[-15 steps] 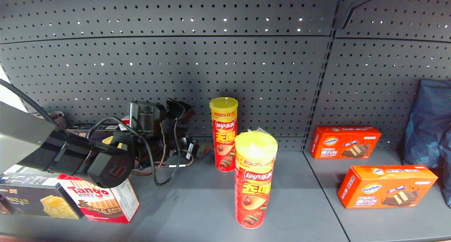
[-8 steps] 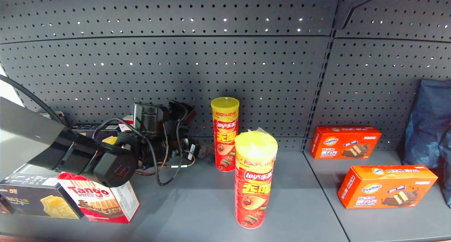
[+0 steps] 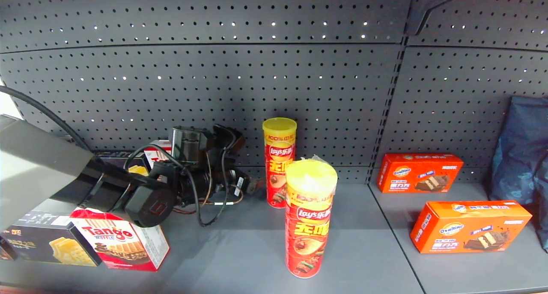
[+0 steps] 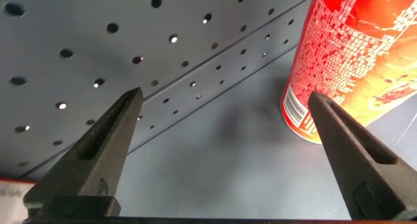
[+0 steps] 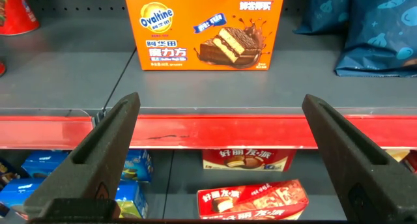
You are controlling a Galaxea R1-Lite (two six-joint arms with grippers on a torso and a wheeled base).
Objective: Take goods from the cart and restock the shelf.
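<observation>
Two tall red chip cans with yellow lids stand on the grey shelf (image 3: 239, 251): a rear can (image 3: 279, 161) by the pegboard and a front can (image 3: 310, 217) nearer the edge. My left gripper (image 3: 253, 185) lies low on the shelf just left of the rear can. In the left wrist view the left gripper (image 4: 225, 97) is open and holds nothing, and the rear can (image 4: 352, 55) stands by one fingertip. My right gripper (image 5: 221, 100) is open and empty in front of the shelf's red edge strip (image 5: 208, 129), facing an orange snack box (image 5: 205, 28).
A red-and-white waffle box (image 3: 122, 242) and a black box (image 3: 47, 242) sit under my left arm. Two orange boxes (image 3: 419, 172) (image 3: 469, 225) lie on the right section, beside a blue bag (image 3: 522, 157). Boxed goods (image 5: 254, 201) fill the lower shelf.
My left arm and gripper have moved to the right along the shelf, and the rear chip can has shifted right with them. The front can has stayed put.
</observation>
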